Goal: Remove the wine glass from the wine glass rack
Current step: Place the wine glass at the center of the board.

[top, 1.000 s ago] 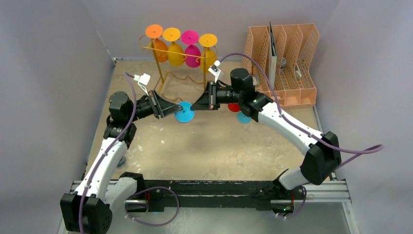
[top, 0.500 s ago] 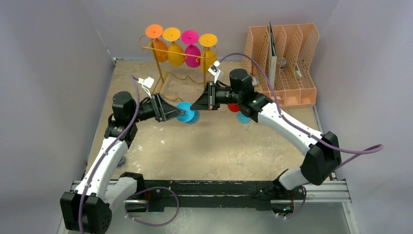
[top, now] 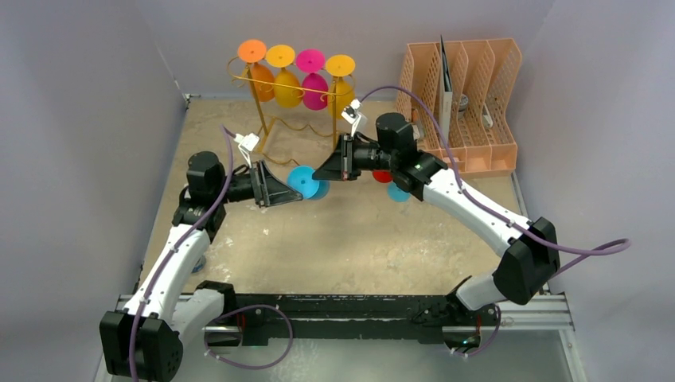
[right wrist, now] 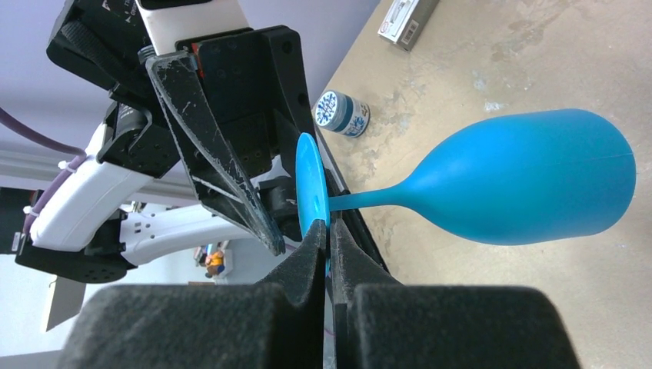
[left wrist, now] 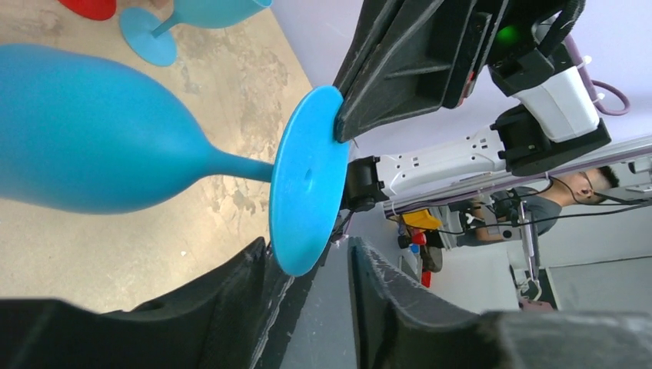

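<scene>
Right wrist: right jaws tight on blue glass (right wrist: 523, 184) foot, inside wide left jaws; tin (right wrist: 342, 114) beyond.

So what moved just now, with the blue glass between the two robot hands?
The left gripper sank a little and opened; it is astride the foot of the blue plastic wine glass. The right gripper stayed put, shut on that foot. The gold wire wine glass rack and its four hanging glasses did not change.
</scene>
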`<state>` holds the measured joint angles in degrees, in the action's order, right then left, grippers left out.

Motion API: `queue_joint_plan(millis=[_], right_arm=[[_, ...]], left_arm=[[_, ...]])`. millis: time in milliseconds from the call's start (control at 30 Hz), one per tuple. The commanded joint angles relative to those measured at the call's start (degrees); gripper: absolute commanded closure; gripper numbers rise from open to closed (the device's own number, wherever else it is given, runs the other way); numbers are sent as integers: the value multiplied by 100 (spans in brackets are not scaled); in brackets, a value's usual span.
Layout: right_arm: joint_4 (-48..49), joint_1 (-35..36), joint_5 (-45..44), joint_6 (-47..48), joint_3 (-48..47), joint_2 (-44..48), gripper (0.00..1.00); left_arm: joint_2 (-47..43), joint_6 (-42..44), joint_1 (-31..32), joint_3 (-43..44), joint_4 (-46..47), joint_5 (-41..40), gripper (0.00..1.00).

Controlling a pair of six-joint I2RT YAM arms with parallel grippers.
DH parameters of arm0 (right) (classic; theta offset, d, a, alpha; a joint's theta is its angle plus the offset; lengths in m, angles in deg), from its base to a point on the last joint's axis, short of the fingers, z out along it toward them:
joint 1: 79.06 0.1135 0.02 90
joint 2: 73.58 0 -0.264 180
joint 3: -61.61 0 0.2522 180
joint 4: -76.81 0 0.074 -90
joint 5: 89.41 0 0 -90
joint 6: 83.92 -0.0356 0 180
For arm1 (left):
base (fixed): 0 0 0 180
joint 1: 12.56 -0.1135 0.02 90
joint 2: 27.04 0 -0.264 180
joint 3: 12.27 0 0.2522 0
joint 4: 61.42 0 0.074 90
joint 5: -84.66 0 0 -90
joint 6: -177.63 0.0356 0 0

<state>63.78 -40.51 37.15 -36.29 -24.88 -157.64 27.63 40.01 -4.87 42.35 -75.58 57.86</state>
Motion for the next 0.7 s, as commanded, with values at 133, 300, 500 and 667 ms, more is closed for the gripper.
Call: queue_joint_plan(millis=[133,300,500,667], right_arm=[[278,91,122,102,-108,47,100],[289,103,99,100,-84,62,100],[361,102,77,92,-61,48,100],[575,105,68,57,35,75,96]], left_arm=[[80,-455,49,-113,949,385,67],[35,-472,58,-122,1022,336,77],[20,-246,58,-91,726,306,100],[-56,274,58,43,83,188,100]])
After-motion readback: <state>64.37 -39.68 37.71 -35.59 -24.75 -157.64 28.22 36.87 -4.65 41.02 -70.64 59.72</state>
